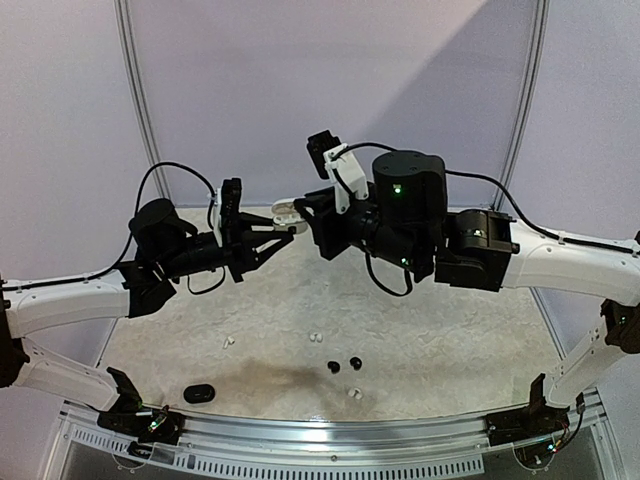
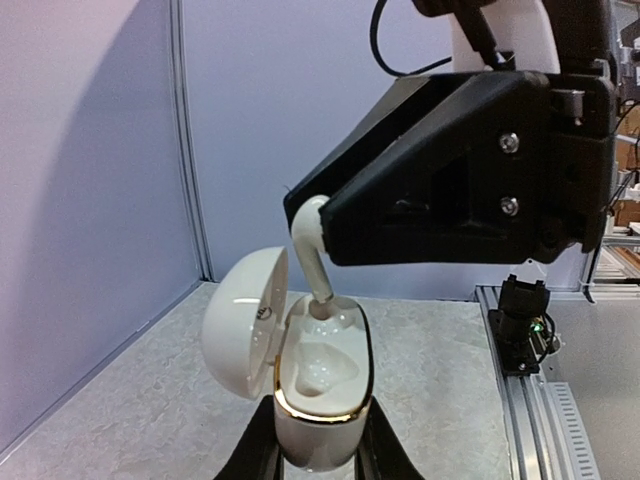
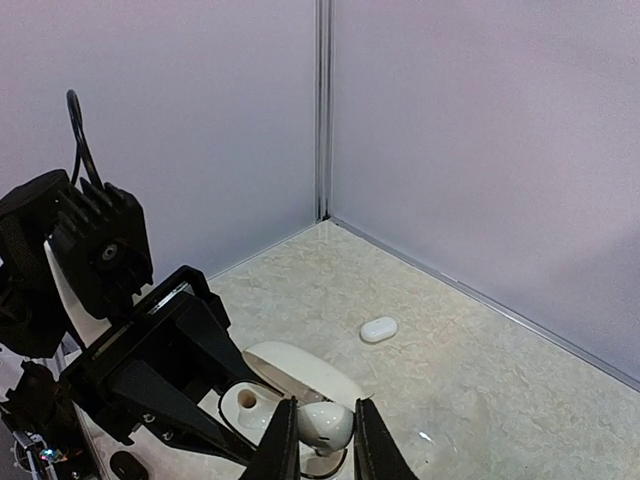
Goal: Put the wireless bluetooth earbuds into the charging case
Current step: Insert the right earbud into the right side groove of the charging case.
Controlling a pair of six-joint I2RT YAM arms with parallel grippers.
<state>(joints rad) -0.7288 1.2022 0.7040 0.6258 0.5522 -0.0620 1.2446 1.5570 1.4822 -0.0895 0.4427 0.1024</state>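
Grippers meet above the far middle of the tabletop in the overhead view. The left gripper (image 1: pixel 283 226) comes in from the left edge with the white charging case (image 1: pixel 284 210) clamped between its fingers, held clear of the surface. The right gripper (image 1: pixel 306 214) reaches in from the right edge, its tip right at the case. Loose buds lie on the surface toward the near edge. The left white bud (image 1: pixel 228 341) lies apart from the rest and the middle white bud (image 1: pixel 316 336) lies near the centre. The two black buds (image 1: pixel 333 367) sit close together, and the nearest white bud (image 1: pixel 354 393) is just beyond them toward the near edge. A black case (image 1: pixel 200 393) sits by the near edge, left of the buds.

From the left wrist, the left fingers (image 2: pixel 262 455) press on both sides of the case's lower body. The case stands upright with its lid (image 2: pixel 245 320) swung open to the left. Above it, the right gripper pinches a stemmed white earbud (image 2: pixel 312 245) by the head. The stem points down, with its tip at the far end of the case's opening. Whether it is seated cannot be told.

From the right wrist, the right fingers (image 3: pixel 283 448) are closed on the earbud's rounded head directly over the open case. A round socket (image 3: pixel 247 400) shows just left of the earbud. A small white pod (image 3: pixel 379 329) lies on the surface toward the far corner, well apart from the case.
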